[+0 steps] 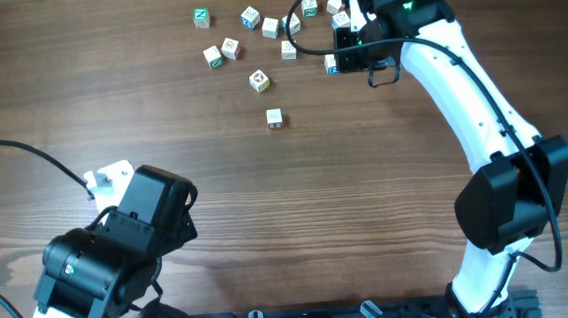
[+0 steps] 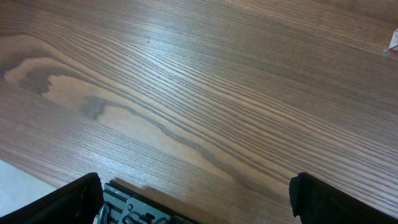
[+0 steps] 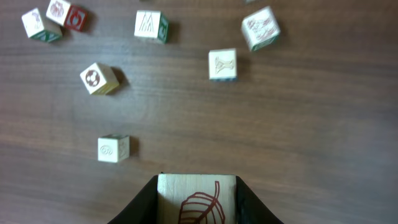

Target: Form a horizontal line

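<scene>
Right wrist view: my right fingers (image 3: 140, 208) grip the leaf cube (image 3: 197, 199), white with a red leaf on top. Beyond the leaf cube, other marked cubes (image 3: 222, 64) sit scattered on the table (image 3: 311, 155), two of them touching, no row formed. My left fingers (image 2: 68, 199) are spread wide, holding nothing.

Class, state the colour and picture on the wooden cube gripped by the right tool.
A red leaf outline on the pale wooden cube, clearest from the right wrist.
</scene>
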